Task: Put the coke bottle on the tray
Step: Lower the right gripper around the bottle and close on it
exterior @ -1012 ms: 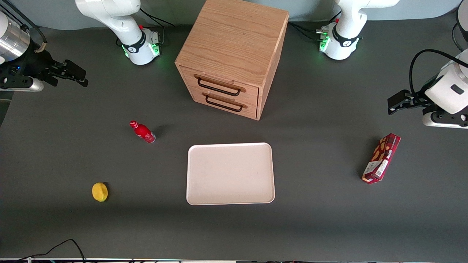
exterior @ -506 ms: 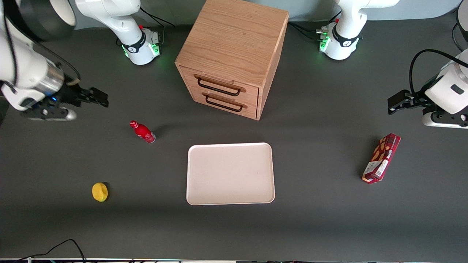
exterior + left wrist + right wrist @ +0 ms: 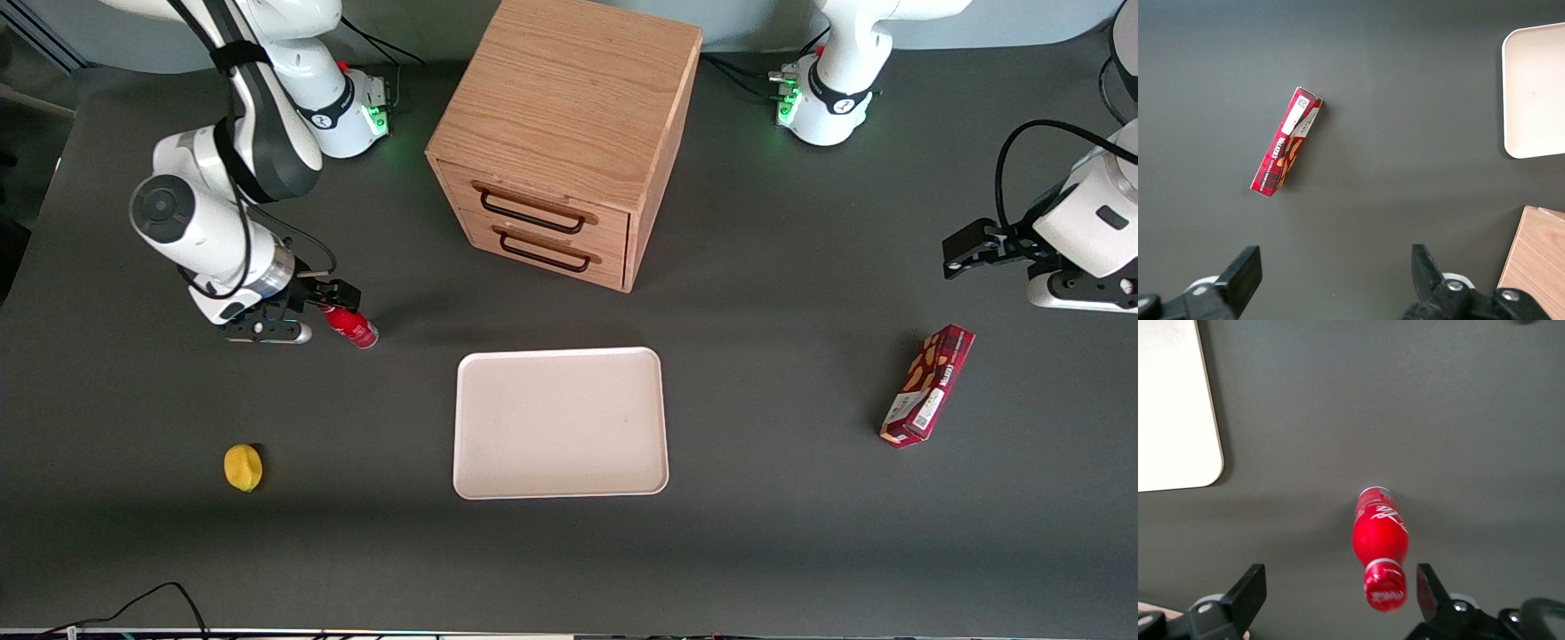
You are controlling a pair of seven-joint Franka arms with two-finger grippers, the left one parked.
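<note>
None of the task is done: the right arm's gripper (image 3: 1338, 593) hovers with jaws spread wide, the upright coke bottle (image 3: 1380, 545) standing on the table below them, cap nearer one jaw, ungrasped, well apart from the empty cream-white tray (image 3: 560, 422).

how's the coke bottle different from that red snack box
The coke bottle is small, rounded and narrow-necked, standing upright; the snack box is larger, flat-sided and lies on the table. The open gripper is above the bottle's cap; the box lies toward the parked arm's end. Both are red with printing and off the tray.
</note>
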